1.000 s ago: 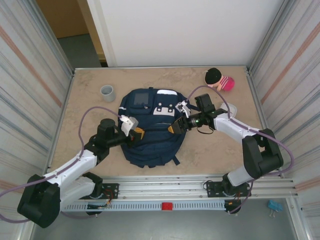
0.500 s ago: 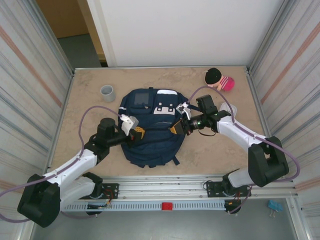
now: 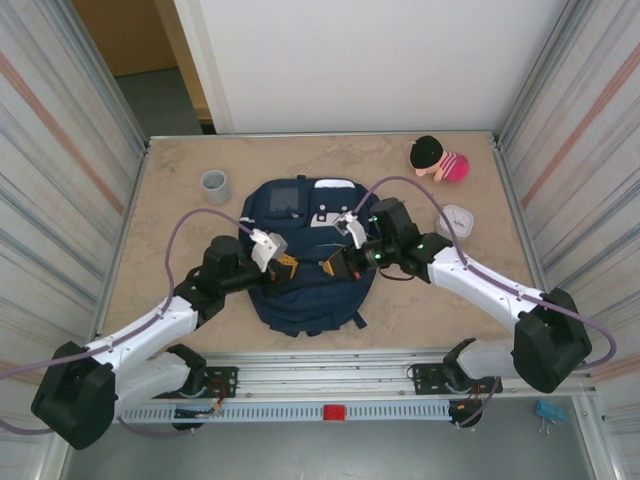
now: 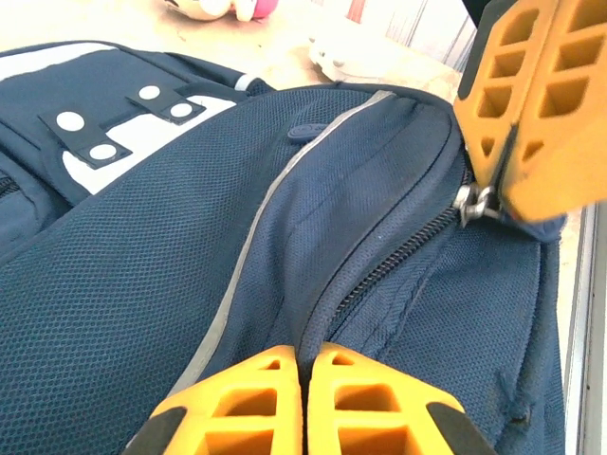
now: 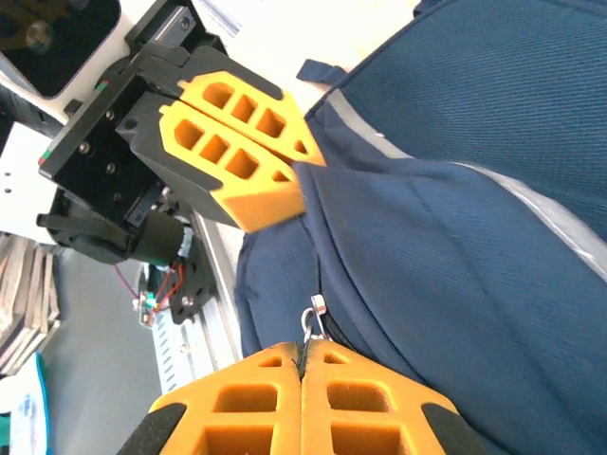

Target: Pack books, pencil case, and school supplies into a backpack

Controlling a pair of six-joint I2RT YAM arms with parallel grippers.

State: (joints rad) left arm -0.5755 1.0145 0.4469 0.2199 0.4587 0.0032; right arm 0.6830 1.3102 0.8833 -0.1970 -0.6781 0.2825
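Backpack [image 3: 305, 300]: top view, centre of the bench [image 3: 180, 165], closer to its near edge.
Left pincer [image 4: 303, 398]: left wrist view, together, pinching backpack fabric by the zip.
Right pincer [image 5: 302, 393]: right wrist view, clamped on the zipper pull [image 5: 312, 318].

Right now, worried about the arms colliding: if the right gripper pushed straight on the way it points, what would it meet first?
Likely the backpack fabric straight ahead; the right gripper itself pinches the zipper pull. Depth is unclear.
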